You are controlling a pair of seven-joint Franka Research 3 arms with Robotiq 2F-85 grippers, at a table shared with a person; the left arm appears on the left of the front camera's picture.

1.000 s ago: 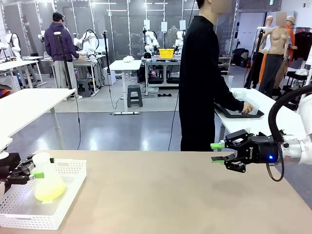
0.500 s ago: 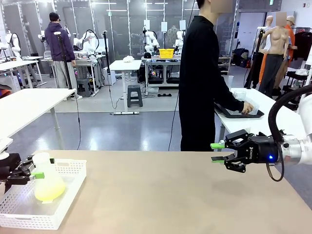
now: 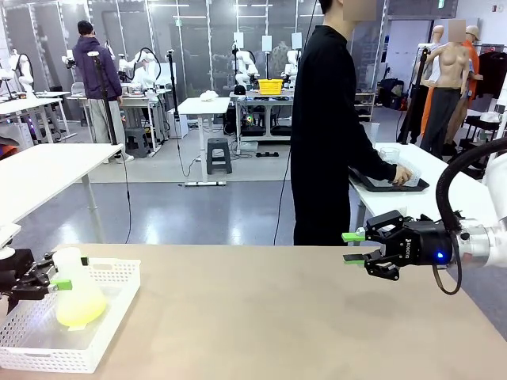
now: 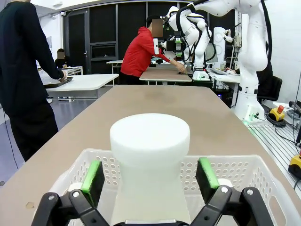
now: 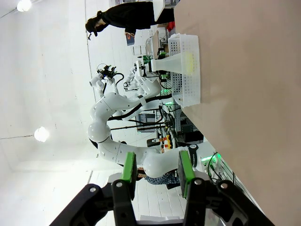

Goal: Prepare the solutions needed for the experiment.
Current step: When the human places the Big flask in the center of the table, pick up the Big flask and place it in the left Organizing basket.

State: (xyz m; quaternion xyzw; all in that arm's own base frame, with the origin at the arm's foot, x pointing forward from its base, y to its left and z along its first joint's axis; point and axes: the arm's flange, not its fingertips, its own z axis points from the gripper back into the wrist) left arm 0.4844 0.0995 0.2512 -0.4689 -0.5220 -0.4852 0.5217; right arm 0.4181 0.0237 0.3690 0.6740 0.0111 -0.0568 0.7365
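A frosted conical flask (image 3: pixel 78 297) stands upright in a white perforated basket (image 3: pixel 119 305) at the table's near left, with a shallow layer of yellow-green solution (image 3: pixel 80 315) in its base. My left gripper (image 3: pixel 63 273) is open around the flask's neck. In the left wrist view the green pads (image 4: pixel 92 175) flank the white neck (image 4: pixel 149 155) with small gaps on both sides. My right gripper (image 3: pixel 353 247) hovers above the table's right side, open and pointing left, nothing between its pads. The right wrist view shows those pads (image 5: pixel 127 169) apart, with the basket (image 5: pixel 190 80) and flask (image 5: pixel 181 59) far off.
A person in black (image 3: pixel 329 127) stands at the table's far edge, turned away with hands on a dark tray (image 3: pixel 388 184) on a white table at the right. Bare tan tabletop (image 3: pixel 261 317) stretches between the basket and my right gripper.
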